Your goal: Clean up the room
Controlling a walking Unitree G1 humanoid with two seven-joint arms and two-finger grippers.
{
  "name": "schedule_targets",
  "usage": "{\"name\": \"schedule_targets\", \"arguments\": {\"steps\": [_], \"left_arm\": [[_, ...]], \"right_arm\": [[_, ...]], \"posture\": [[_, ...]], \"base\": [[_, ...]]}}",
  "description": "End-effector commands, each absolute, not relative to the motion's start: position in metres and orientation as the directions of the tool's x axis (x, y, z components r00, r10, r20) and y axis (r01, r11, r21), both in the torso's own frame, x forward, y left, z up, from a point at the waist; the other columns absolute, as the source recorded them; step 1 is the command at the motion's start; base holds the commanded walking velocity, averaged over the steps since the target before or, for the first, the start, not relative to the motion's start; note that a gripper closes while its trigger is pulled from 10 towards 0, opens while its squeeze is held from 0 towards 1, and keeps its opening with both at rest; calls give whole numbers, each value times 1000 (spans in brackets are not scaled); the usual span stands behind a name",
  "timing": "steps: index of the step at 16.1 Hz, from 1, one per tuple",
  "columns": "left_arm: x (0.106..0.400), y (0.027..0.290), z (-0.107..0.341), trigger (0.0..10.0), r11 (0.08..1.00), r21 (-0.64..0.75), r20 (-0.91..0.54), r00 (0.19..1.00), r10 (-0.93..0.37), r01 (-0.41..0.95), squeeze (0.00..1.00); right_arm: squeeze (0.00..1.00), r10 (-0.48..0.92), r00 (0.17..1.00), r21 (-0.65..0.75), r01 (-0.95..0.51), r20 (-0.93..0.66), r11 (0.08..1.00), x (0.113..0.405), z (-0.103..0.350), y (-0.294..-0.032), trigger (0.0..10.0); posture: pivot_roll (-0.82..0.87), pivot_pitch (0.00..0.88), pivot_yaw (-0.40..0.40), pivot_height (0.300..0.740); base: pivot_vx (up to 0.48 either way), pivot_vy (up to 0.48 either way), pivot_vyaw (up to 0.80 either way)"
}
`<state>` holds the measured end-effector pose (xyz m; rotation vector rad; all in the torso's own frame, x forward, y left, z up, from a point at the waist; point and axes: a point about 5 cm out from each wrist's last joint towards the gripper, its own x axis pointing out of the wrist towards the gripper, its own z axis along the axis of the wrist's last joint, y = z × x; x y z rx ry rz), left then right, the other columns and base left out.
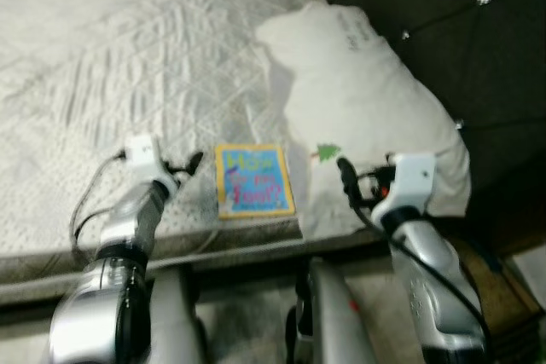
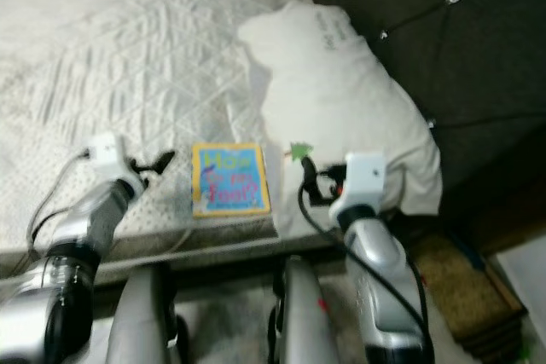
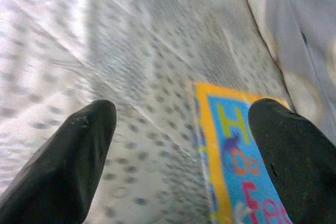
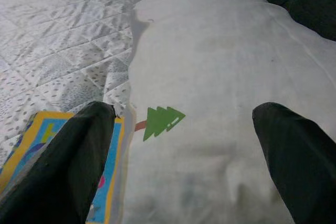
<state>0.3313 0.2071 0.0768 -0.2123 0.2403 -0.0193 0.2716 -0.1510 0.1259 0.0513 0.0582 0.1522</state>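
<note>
A picture book [image 1: 253, 180] with a yellow border and blue cover lies flat near the bed's front edge. Just right of it lies a white pillow [image 1: 367, 100] with a small green tree print [image 1: 328, 153]. My left gripper [image 1: 189, 163] hovers low over the quilt just left of the book, open, and its wrist view has the book's corner [image 3: 247, 171] by one finger. My right gripper [image 1: 348, 178] is open at the pillow's near edge, pointing at the tree print [image 4: 163, 121], with nothing between its fingers.
The quilted white mattress [image 1: 128, 57] stretches away to the left and back. A dark tufted headboard [image 1: 444, 23] rises behind the pillow on the right. The bed's front edge runs just before my body, and a brown rug [image 1: 503, 287] shows at the lower right.
</note>
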Motion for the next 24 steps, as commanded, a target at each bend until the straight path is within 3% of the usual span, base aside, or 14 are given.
{"name": "schedule_targets", "arguments": {"steps": [1, 3, 7, 8, 9, 12, 17, 24], "left_arm": [[321, 211, 90, 10000, 991, -132, -156, 988, -2, -19, 1000], [293, 211, 119, 10000, 998, -1, 30, 998, 60, -60, 1000], [286, 197, 139, 10000, 999, 13, 112, 993, 48, -50, 1000], [280, 196, 143, 10000, 997, 1, 122, 989, 79, -80, 345], [277, 195, 141, 10000, 996, 12, 112, 990, 87, -89, 0], [278, 196, 137, 10000, 991, 40, 94, 988, 123, -127, 0], [276, 178, 124, 10000, 999, 17, 18, 999, 37, -37, 0], [264, 170, 116, 10000, 1000, -16, -24, 1000, 13, -14, 0]], "right_arm": [[0, 164, 985, 68, -161, -54, 985, 274, 123, -149, 10000], [0, 219, 976, 109, -219, 15, 970, 288, 132, -140, 10000], [0, 232, 971, 109, -237, 58, 965, 301, 141, -135, 10000], [0, 223, 973, 116, -229, 63, 966, 304, 140, -136, 10000], [0, 216, 974, 128, -223, 69, 966, 305, 139, -136, 10000], [0, 205, 975, 136, -215, 84, 967, 307, 137, -137, 10000], [0, 159, 986, 157, -165, 50, 974, 298, 121, -146, 10000], [0, 125, 992, 155, -123, -1, 980, 281, 112, -157, 10000]], "posture": [[4, 59, -78, 599], [52, 50, -85, 604], [52, 35, -88, 633], [47, 5, -88, 648], [47, 0, -87, 658], [48, 0, -67, 688], [30, 0, -52, 738], [4, 0, -73, 740]], "base": [[0, 0, 0], [0, 0, 0], [0, 0, 0], [0, 0, 0], [0, 0, 0], [0, 0, 0], [0, 0, 0], [0, 0, 0]]}}
